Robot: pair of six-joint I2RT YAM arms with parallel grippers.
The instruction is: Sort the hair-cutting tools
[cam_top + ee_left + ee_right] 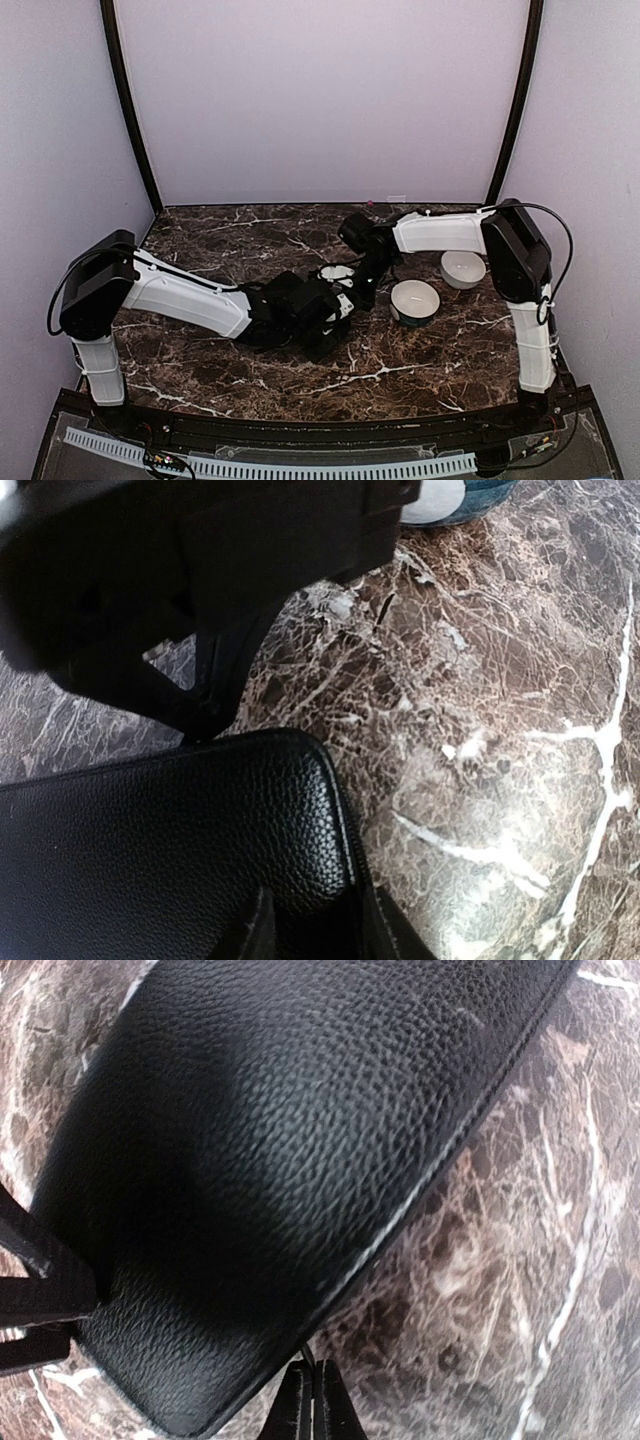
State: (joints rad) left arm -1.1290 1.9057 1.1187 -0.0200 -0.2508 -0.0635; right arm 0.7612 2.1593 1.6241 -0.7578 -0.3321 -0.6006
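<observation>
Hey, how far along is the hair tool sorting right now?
Barely started. Done: nothing; both round white bowls look empty. In hand: the right claw is pinched shut at the edge of the flat black leather zip case; the left claw is at it too, grip unclear. Left: no hair-cutting tools are visible, so all sorting remains.

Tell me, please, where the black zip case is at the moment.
The black case lies flat on the marble table near its centre, under both wrist cameras, left of the nearer white bowl in the top view.
</observation>
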